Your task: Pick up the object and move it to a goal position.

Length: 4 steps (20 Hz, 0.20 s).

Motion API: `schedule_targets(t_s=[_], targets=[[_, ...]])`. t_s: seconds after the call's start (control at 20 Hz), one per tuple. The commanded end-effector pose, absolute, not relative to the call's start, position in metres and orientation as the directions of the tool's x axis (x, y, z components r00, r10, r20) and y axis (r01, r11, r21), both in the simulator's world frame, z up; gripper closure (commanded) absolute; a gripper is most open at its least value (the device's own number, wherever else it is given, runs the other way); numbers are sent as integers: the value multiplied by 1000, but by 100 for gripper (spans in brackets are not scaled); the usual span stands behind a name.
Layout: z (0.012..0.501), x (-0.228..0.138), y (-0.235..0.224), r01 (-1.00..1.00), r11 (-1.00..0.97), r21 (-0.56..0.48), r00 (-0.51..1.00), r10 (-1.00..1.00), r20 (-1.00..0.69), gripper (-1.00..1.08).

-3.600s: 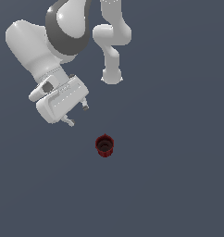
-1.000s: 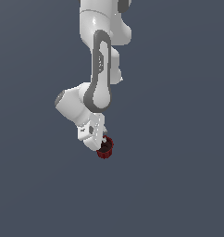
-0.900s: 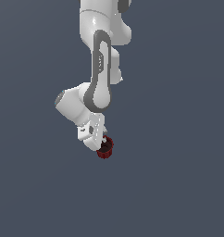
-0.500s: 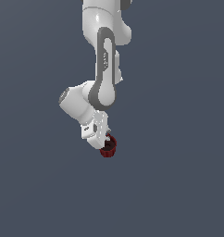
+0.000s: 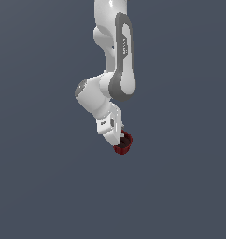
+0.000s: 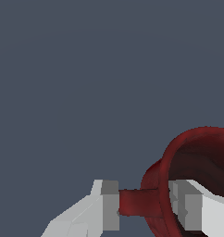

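Observation:
The object is a small dark red cup (image 5: pixel 123 144) with a dark hollow inside, hanging tilted at the tip of my gripper (image 5: pixel 119 138) in the exterior view. In the wrist view the cup (image 6: pixel 197 152) fills the corner. A red part of it sits clamped between my two grey fingers (image 6: pixel 109 203), and the other finger lies across the cup's mouth. My gripper (image 6: pixel 144 203) is shut on the cup. The white arm (image 5: pixel 116 70) comes down from the top of the exterior view.
Plain dark grey-blue ground (image 5: pixel 49 186) lies all around. No other objects or edges show in either view.
The arm has moved toward the exterior view's right and slightly up, carrying the cup. 3.6 s ago the gripper was apart from the cup; now it holds it.

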<state>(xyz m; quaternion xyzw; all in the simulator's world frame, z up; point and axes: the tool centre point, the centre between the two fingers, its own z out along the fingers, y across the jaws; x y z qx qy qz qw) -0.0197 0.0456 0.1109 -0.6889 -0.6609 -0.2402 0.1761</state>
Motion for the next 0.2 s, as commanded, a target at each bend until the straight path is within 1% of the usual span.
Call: schedule_targets(t_s=[0.0, 0.15], targets=[[118, -20, 55, 995, -67, 78, 11, 826, 563, 108], [120, -20, 58, 995, -67, 78, 11, 826, 564, 108]])
